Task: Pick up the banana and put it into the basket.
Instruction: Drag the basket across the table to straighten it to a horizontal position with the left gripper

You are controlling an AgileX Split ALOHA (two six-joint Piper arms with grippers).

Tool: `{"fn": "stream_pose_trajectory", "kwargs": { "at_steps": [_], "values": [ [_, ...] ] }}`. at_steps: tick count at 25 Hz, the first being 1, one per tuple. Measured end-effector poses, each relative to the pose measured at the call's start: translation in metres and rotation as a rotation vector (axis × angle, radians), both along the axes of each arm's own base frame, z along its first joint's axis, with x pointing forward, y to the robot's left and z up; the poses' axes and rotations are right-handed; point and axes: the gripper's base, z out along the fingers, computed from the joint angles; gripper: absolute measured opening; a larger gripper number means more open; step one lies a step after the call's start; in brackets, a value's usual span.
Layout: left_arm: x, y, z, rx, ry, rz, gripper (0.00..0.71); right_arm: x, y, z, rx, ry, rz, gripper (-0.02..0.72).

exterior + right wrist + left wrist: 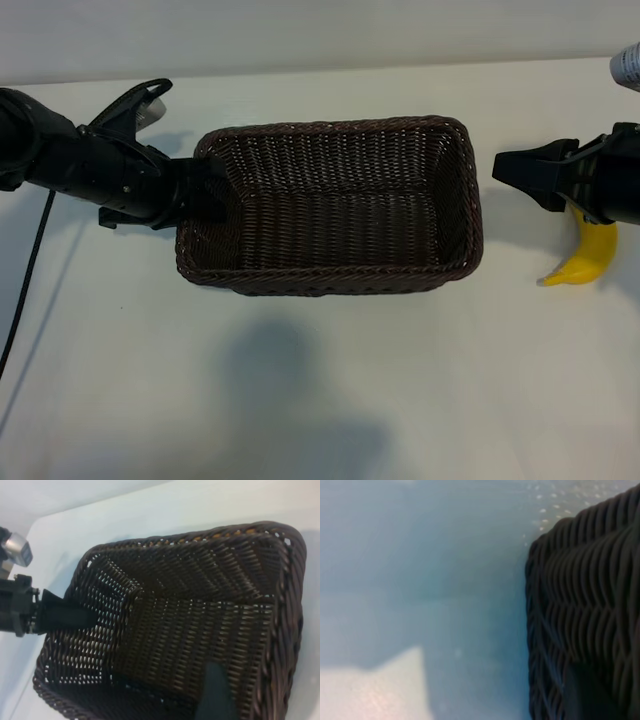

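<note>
The dark brown wicker basket stands in the middle of the table with nothing inside it. My left gripper is shut on the basket's left wall, with one finger reaching over the rim; the left wrist view shows the basket's outer weave close up. The yellow banana lies on the table right of the basket, its upper part hidden under my right arm. Just off the basket's right rim and above the banana hovers my right gripper, open and holding nothing. One of its fingers shows over the basket.
The grey-white object at the far right is the camera on my right arm. A black cable runs down the table beside the left arm. Bare white table lies in front of the basket.
</note>
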Motion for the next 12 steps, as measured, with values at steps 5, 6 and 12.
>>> {"fn": "stream_pose_trajectory", "kwargs": {
  "at_steps": [5,6,12],
  "values": [
    [-0.0002,0.0,-0.0001,-0.004,0.008,0.01,0.153,0.0,0.0,0.0,0.0,0.0,0.0,0.512],
    [-0.0002,0.0002,-0.0002,-0.003,0.01,0.014,0.153,0.0,0.0,0.0,0.0,0.0,0.0,0.512],
    [-0.0002,0.0022,-0.0003,0.021,0.038,0.034,0.153,0.0,0.0,0.0,0.0,0.0,0.0,0.512]
  ]
}}
